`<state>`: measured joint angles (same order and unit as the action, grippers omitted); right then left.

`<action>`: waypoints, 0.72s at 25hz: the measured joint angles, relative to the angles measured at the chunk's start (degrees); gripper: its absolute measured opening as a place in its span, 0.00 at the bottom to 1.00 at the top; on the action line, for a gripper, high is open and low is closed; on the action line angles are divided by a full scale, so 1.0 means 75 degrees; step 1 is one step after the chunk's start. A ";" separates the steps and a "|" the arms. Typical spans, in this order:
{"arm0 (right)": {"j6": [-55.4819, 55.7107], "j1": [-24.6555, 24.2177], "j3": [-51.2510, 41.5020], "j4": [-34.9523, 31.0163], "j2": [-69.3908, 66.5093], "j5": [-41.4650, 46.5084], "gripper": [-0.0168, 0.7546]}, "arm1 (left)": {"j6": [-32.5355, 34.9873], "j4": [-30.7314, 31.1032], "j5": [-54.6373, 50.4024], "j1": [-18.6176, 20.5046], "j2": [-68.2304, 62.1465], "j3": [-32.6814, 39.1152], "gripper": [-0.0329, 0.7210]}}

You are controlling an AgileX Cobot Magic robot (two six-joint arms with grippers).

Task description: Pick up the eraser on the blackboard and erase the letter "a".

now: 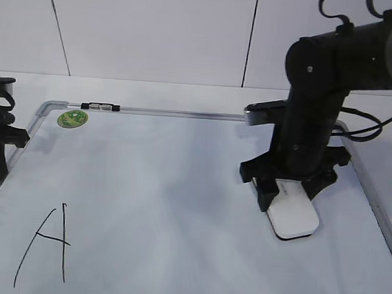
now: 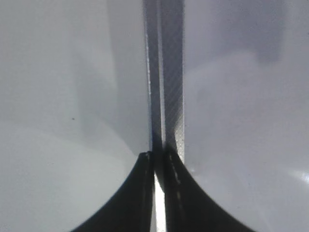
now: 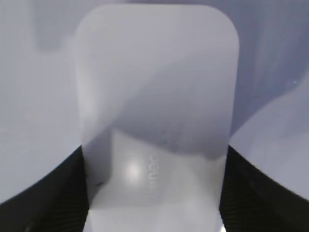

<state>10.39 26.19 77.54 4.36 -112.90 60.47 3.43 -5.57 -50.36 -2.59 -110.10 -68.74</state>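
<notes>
Jaws: right clamps the eraser (image 3: 157,116) on the blackboard (image 1: 166,198), left pressed together; I see no lowercase "a", only the "A" (image 1: 43,244).

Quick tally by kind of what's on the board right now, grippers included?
Erasers: 1, the eraser, white, between the right gripper's fingers
Handwritten letters: 1, capital A
Stickers: 1, green sticker
Grippers: 2, right gripper, left gripper
Boards: 1, the blackboard
Total: 6
</notes>
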 joint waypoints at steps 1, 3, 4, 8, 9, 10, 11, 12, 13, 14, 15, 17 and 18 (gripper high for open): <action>-0.0031 0.0213 0.0000 0.0000 0.0000 0.0000 0.72 | 0.0000 0.0000 0.0000 0.0000 0.0000 -0.0005 0.07; -0.0065 0.0674 0.0015 -0.0158 0.0000 0.0000 0.72 | 0.0000 0.0000 0.0000 0.0000 0.0000 -0.0017 0.07; -0.0100 0.0934 0.0045 -0.0322 -0.0003 0.0000 0.72 | 0.0000 0.0000 0.0000 0.0000 0.0000 -0.0017 0.07; -0.0386 0.1891 0.0303 -0.0974 -0.0121 0.0000 0.71 | 0.0000 0.0000 0.0000 0.0000 0.0000 -0.0017 0.07; -0.0429 0.2113 0.0411 -0.1154 -0.0168 0.0000 0.71 | 0.0000 0.0000 0.0000 0.0000 0.0000 -0.0017 0.07; -0.0468 0.2271 0.0525 -0.1304 -0.0226 0.0000 0.71 | 0.0000 0.0000 0.0000 0.0000 0.0000 -0.0017 0.07; -0.0489 0.2397 0.0607 -0.1396 -0.0258 0.0000 0.71 | 0.0000 0.0000 0.0000 0.0000 0.0000 -0.0017 0.07; -0.0499 0.2481 0.0683 -0.1516 -0.0312 0.0000 0.71 | 0.0000 0.0000 0.0000 0.0000 0.0000 -0.0017 0.07; -0.0499 0.2518 0.0725 -0.1569 -0.0329 0.0016 0.71 | 0.0000 0.0000 0.0000 0.0000 0.0000 -0.0017 0.07; -0.0517 0.2529 0.0760 -0.1569 -0.0342 0.0016 0.71 | 0.0000 0.0000 0.0000 0.0000 0.0000 -0.0017 0.07; -0.0517 0.2512 0.0760 -0.1521 -0.0355 0.0031 0.71 | 0.0000 0.0000 0.0000 0.0000 0.0000 -0.0017 0.07; -0.0530 0.2463 0.0760 -0.1352 -0.0355 0.0051 0.71 | 0.0000 0.0000 0.0000 0.0000 0.0000 -0.0017 0.07; -0.0516 0.2409 0.0760 -0.1267 -0.0355 0.0063 0.71 | 0.0000 0.0000 0.0000 0.0000 0.0000 -0.0017 0.07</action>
<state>6.52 44.25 83.24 -5.14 -115.56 60.95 3.43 -5.57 -50.37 -2.59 -110.10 -68.87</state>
